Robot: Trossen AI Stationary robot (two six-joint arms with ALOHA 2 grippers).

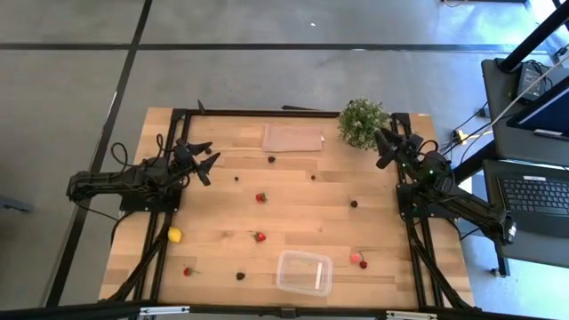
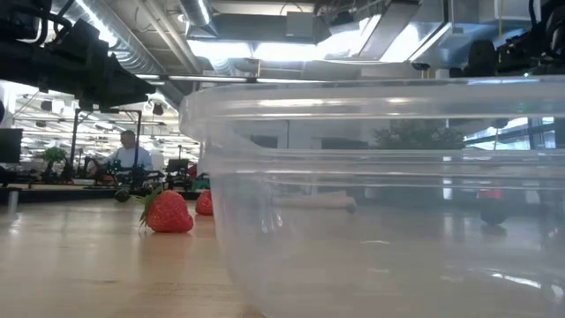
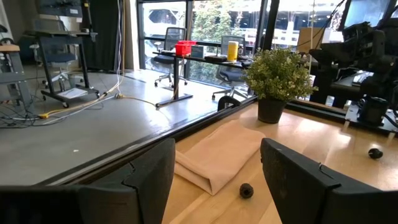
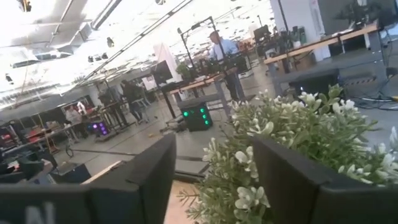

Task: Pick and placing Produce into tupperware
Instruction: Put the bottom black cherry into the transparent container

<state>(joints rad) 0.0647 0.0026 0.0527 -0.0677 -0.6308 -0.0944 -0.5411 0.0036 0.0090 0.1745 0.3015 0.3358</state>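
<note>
Both pincers, left point(image 1: 206, 161) and right point(image 1: 384, 148), hover spread and empty near the tabletop's point(image 1: 222, 213) far edge, apparently awaiting a first pick; scattered red strawberries point(image 1: 260, 197) lie between, clear plastic rectangular tub point(image 1: 304, 272) at the near edge.

Overhead and table-level cameras share the tupperware point(image 1: 304, 272).

My clear tupperware point(image 2: 380, 194) fills most of the view, standing on the bench point(image 2: 79, 265). Just beside its wall sits a red strawberry point(image 2: 168, 213), another point(image 2: 205, 203) behind it. A person point(image 2: 131, 155) stands far off.
</note>
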